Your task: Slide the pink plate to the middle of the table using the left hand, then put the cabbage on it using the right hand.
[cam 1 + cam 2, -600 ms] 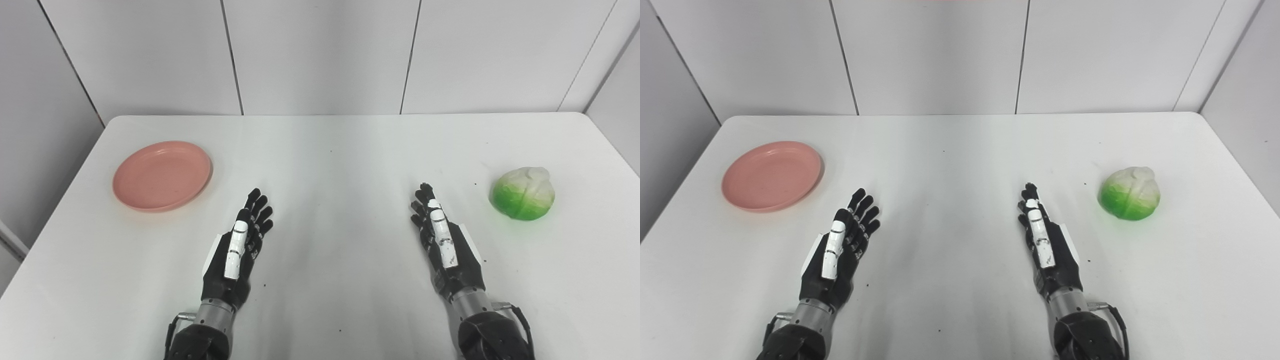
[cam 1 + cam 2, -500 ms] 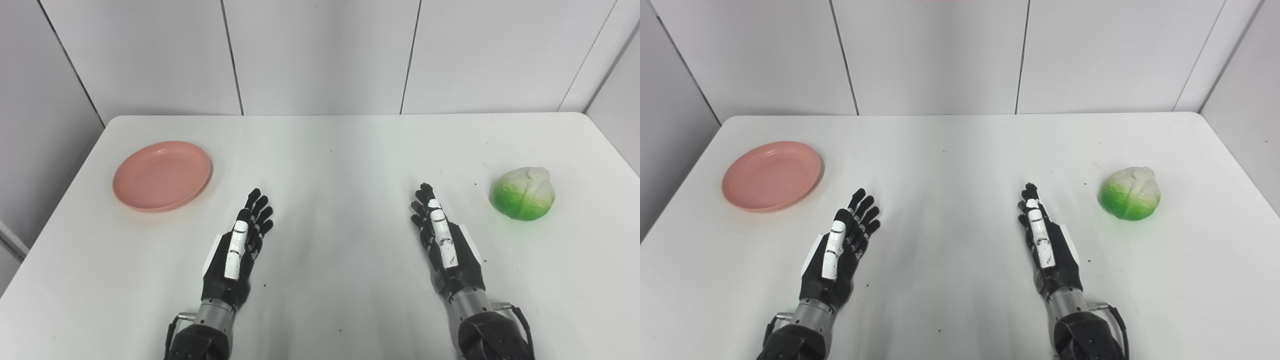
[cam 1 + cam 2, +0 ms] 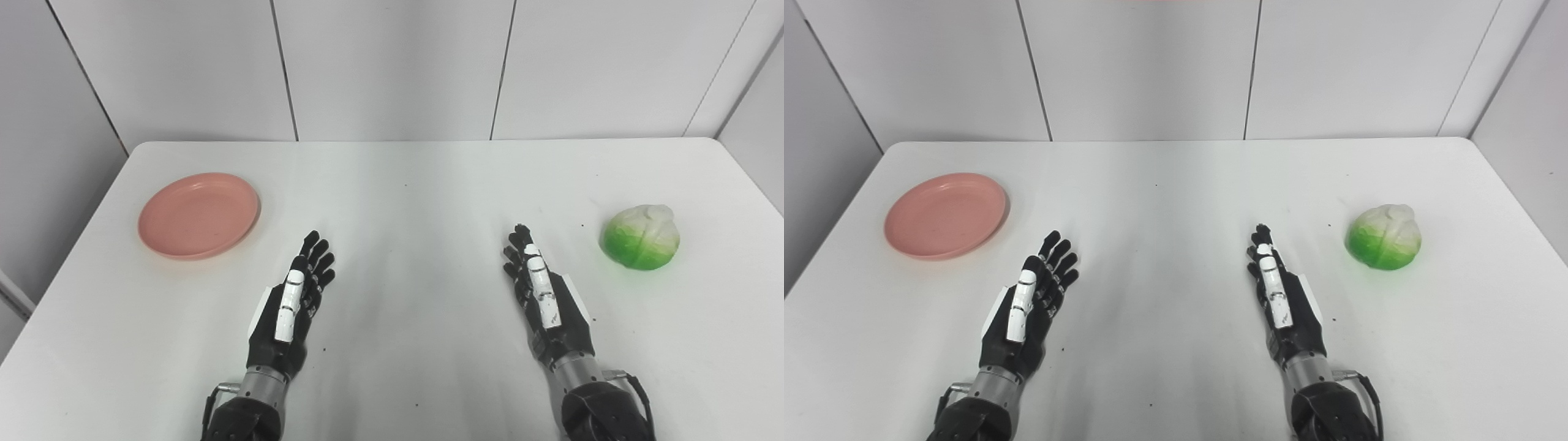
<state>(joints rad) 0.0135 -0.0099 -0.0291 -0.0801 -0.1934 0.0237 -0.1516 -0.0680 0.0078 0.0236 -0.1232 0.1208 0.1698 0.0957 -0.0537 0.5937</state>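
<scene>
Nothing has moved: our left hand [image 3: 288,309] and right hand [image 3: 545,297] rest with fingers released on the smooth white worktop [image 3: 404,202], round glossy pink plate [image 3: 199,215] and lumpy green-white cabbage [image 3: 640,237] well apart.

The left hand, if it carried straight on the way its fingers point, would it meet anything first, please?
Probably nothing: the left hand points up and slightly right, passing right of the pink plate, over bare table.

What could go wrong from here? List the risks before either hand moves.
1. The pink plate sits near the table's left edge; a push from the left hand that catches the shallow rim badly could drive it toward that edge instead of the middle.
2. The cabbage is rounded and lies near the right edge; the open right hand may nudge it into rolling away.
</scene>
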